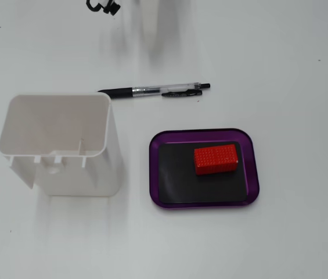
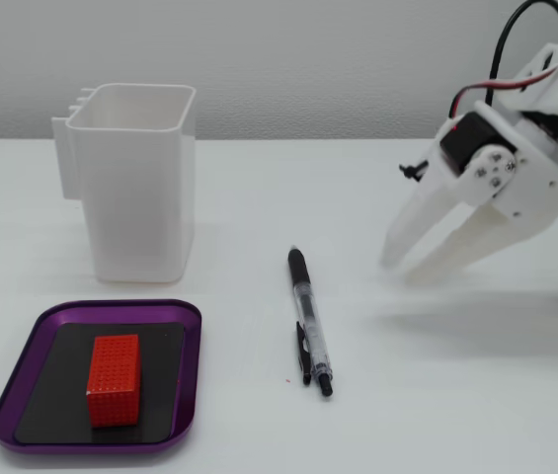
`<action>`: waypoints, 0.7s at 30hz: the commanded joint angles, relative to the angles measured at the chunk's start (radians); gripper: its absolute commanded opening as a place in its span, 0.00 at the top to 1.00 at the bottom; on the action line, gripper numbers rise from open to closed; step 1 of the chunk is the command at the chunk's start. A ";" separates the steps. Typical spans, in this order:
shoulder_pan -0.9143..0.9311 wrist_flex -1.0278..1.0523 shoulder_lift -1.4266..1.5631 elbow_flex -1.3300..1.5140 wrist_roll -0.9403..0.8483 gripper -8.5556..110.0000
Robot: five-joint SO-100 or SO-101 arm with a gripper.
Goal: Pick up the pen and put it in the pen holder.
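A black and clear pen (image 1: pixel 155 90) lies flat on the white table, just beyond the pen holder in a fixed view. The pen holder (image 1: pixel 59 148) is a tall white open-topped box and stands upright with nothing in it. In the other fixed view the pen (image 2: pixel 307 321) lies in front of and to the right of the holder (image 2: pixel 135 188). My white gripper (image 2: pixel 402 270) points down at the table to the right of the pen, apart from it, jaws a little open and empty. From above only its blurred tip (image 1: pixel 151 35) shows.
A purple tray (image 1: pixel 253 168) with a black mat holds a red block (image 1: pixel 215 159), next to the holder and near the pen. In the other fixed view the tray (image 2: pixel 188 375) sits at the front left. The arm's body and cables (image 2: pixel 545 118) stand at the right.
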 commanded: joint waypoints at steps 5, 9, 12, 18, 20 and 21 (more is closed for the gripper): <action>-0.009 -0.025 -0.506 -0.411 0.028 0.86; -0.014 0.009 -0.927 -0.719 0.164 0.85; -0.100 0.095 -1.220 -0.927 0.235 0.80; -0.288 0.121 -1.583 -1.121 0.284 0.77; -0.302 0.110 -1.629 -1.121 0.281 0.77; -0.302 0.101 -1.652 -1.121 0.281 0.77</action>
